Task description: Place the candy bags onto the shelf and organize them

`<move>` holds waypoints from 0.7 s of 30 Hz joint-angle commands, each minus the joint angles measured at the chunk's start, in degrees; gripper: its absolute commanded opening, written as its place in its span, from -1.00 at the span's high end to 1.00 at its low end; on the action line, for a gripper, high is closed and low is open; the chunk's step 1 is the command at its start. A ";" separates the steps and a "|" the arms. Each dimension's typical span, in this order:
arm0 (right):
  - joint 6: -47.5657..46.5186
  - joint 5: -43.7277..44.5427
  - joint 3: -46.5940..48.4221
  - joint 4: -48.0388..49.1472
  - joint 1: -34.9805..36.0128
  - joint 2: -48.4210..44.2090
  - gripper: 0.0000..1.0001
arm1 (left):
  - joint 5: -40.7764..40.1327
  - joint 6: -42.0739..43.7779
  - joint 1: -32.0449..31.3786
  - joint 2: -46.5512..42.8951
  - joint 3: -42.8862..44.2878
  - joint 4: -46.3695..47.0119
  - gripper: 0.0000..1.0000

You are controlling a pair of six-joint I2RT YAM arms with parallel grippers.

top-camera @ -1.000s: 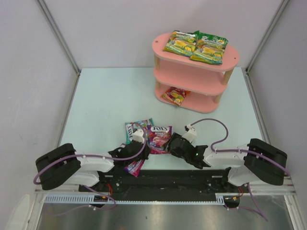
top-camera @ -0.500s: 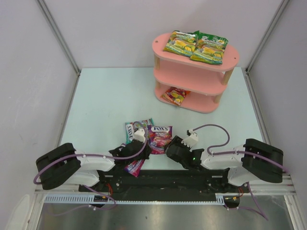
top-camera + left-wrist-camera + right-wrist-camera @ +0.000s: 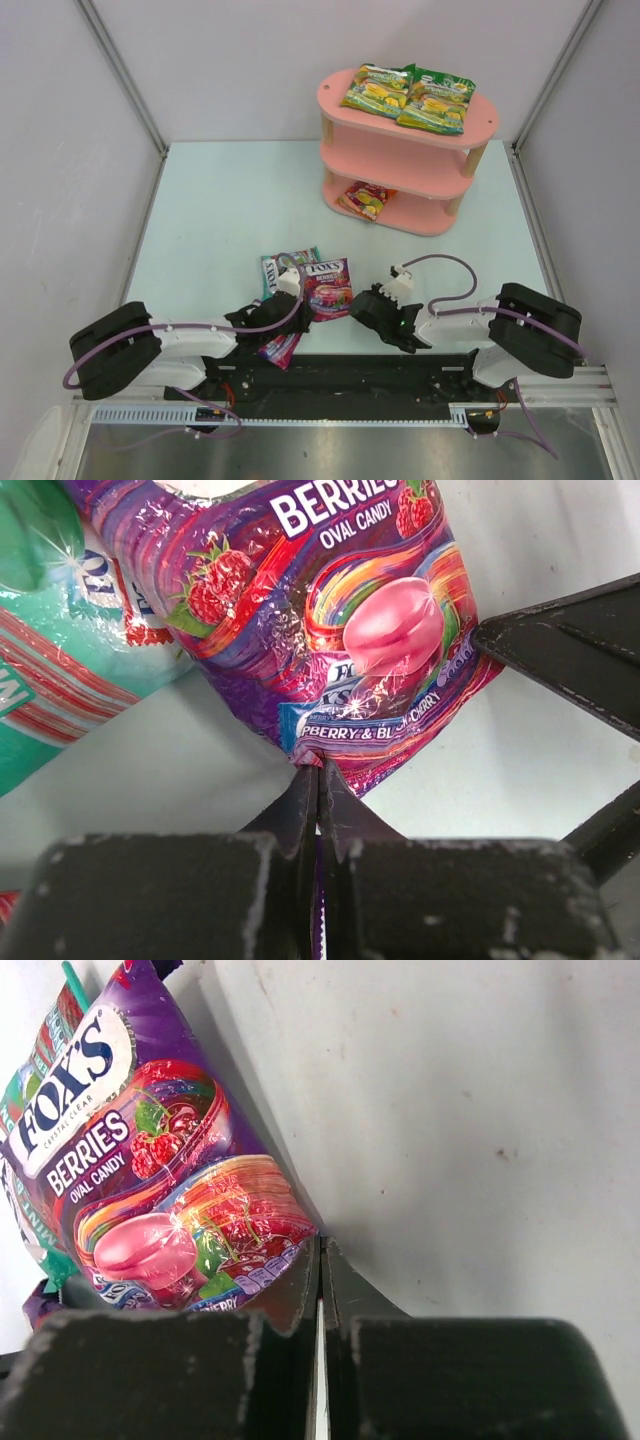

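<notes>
A purple berries candy bag (image 3: 328, 285) (image 3: 340, 630) (image 3: 150, 1190) is tilted up off the table near the front edge. My left gripper (image 3: 303, 318) (image 3: 318, 770) is shut on its bottom edge, with purple film between the jaws. My right gripper (image 3: 355, 308) (image 3: 321, 1245) is shut at the bag's lower right corner, and nothing shows between its tips. Its black fingers (image 3: 570, 650) touch the bag's side in the left wrist view. The pink shelf (image 3: 335, 95) stands at the back right. Two green-yellow bags (image 3: 378, 88) (image 3: 437, 100) lie on its top board.
A teal bag (image 3: 275, 270) (image 3: 60, 680) lies partly under the purple one. Another magenta bag (image 3: 280, 350) lies beneath my left arm. An orange-red bag (image 3: 365, 198) lies on the shelf's bottom board. Grey walls close in the table on three sides.
My right gripper has gone from open to shut at the purple bag's corner. The bag has shifted slightly left. My left gripper has stayed shut on it.
</notes>
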 commanded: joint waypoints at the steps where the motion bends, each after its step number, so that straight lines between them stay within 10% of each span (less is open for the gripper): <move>1: -4.97 -3.54 0.67 6.72 0.66 0.35 1.00 | 2.61 -2.01 -0.81 -1.04 0.75 1.26 1.00; 7: -8.58 1.99 0.67 3.32 3.30 -6.32 0.99 | 2.17 -2.36 -0.72 -2.80 0.31 -0.23 1.00; 12: -12.28 1.65 0.58 -1.87 2.16 -11.25 0.34 | 5.33 -4.21 -0.72 -5.70 0.39 -1.02 1.00; 21: -12.02 -2.74 -0.03 1.98 1.19 -8.89 0.26 | 10.07 -9.83 -0.81 -8.07 -0.39 3.10 0.99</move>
